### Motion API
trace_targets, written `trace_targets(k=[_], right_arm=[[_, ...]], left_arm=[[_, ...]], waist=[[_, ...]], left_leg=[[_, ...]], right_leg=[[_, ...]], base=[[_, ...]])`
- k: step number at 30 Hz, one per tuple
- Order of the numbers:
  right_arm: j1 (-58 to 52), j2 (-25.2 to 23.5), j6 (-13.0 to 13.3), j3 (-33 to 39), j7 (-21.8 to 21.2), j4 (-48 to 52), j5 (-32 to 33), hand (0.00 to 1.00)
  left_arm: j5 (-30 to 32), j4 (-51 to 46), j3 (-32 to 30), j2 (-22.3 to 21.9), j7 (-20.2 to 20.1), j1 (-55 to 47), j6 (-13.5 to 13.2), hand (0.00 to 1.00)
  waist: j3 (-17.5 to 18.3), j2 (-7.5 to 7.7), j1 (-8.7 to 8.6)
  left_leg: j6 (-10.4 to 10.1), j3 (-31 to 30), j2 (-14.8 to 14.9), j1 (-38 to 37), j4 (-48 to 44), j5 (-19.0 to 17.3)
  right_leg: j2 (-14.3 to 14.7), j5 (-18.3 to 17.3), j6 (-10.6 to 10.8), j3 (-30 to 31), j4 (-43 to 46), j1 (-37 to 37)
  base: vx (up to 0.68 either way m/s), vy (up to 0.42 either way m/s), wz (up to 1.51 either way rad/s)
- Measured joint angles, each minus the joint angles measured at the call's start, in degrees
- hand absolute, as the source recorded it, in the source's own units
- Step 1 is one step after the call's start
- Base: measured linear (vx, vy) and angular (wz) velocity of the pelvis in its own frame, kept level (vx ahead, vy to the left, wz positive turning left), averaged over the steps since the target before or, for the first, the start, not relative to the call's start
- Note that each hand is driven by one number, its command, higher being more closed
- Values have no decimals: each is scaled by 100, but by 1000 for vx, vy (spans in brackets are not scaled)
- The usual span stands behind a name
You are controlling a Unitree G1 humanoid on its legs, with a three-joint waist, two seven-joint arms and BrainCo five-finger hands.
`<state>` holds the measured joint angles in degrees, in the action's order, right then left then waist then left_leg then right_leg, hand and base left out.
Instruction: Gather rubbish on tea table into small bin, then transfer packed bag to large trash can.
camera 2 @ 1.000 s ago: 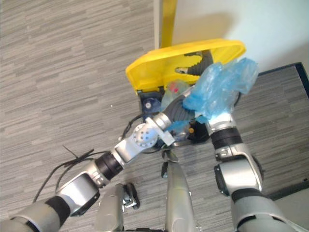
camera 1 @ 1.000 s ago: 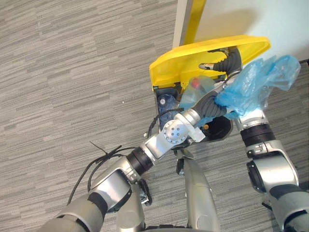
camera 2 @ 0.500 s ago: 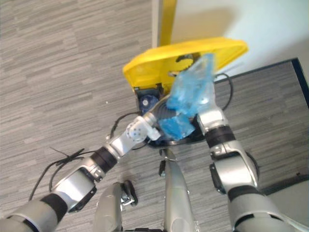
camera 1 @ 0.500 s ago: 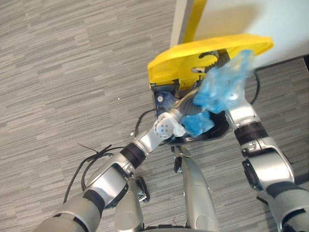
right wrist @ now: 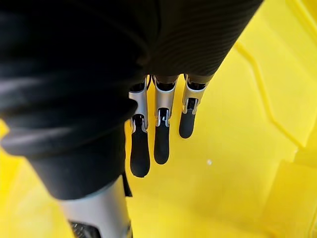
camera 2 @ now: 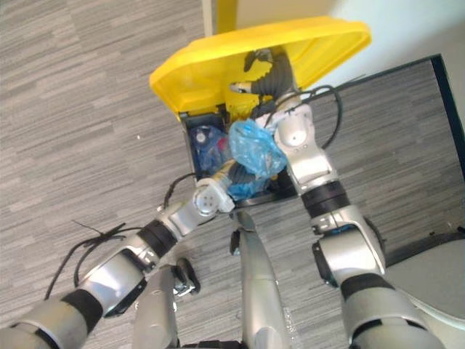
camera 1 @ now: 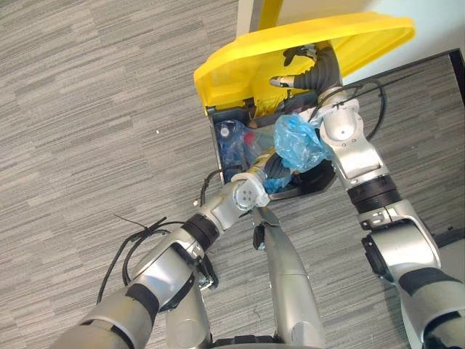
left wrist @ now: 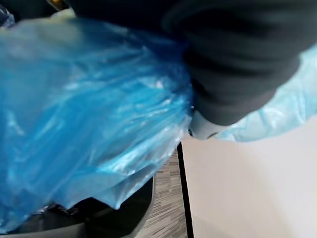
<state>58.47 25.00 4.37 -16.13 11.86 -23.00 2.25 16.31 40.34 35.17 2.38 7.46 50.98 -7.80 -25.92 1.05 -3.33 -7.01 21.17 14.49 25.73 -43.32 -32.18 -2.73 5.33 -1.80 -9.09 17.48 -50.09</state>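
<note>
The left hand (camera 1: 274, 169) reaches into the mouth of the large trash can (camera 1: 216, 145), sunk among the folds of the blue bag (camera 1: 298, 143) bulging over it; whether it grips, I cannot tell. Above the bag, the right hand (camera 1: 309, 69) lays straight fingers (right wrist: 156, 134) against the underside of the raised yellow lid (camera 1: 240, 65).
</note>
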Motion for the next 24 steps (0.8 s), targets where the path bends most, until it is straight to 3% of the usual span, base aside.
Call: trace_targets(k=[7,13,19,24], right_arm=[[-47,8,20,-17,3,-3,-93,0],[-391,113,21,-13,44,220,-760,0],[-572,212,7,-3,47,232,-1220,0],[-1023,263,-184,42,48,412,-1683,0]], left_arm=[[514,0,-446,-58,157,-13,286,0],[870,-19,-838,-134,368,-258,583,0],[890,-58,-1085,-157,367,-315,620,0],[694,-326,-1160,-165,361,-499,620,0]], waist=[[0,0,7],[0,-1,58],[1,-1,70],[1,-1,119]], left_leg=[[-16,-55,49,43,-104,-13],[-16,-186,71,11,-171,-15],[-15,-268,76,1,-206,-16],[-15,-301,92,-199,-196,-16]], right_leg=[[16,18,-24,-44,-11,33],[-9,21,-26,-141,-11,177],[-19,24,-31,-188,-8,233],[-2,16,-24,-261,-4,498]], base=[[1,3,1],[2,14,8],[7,2,3],[2,17,3]])
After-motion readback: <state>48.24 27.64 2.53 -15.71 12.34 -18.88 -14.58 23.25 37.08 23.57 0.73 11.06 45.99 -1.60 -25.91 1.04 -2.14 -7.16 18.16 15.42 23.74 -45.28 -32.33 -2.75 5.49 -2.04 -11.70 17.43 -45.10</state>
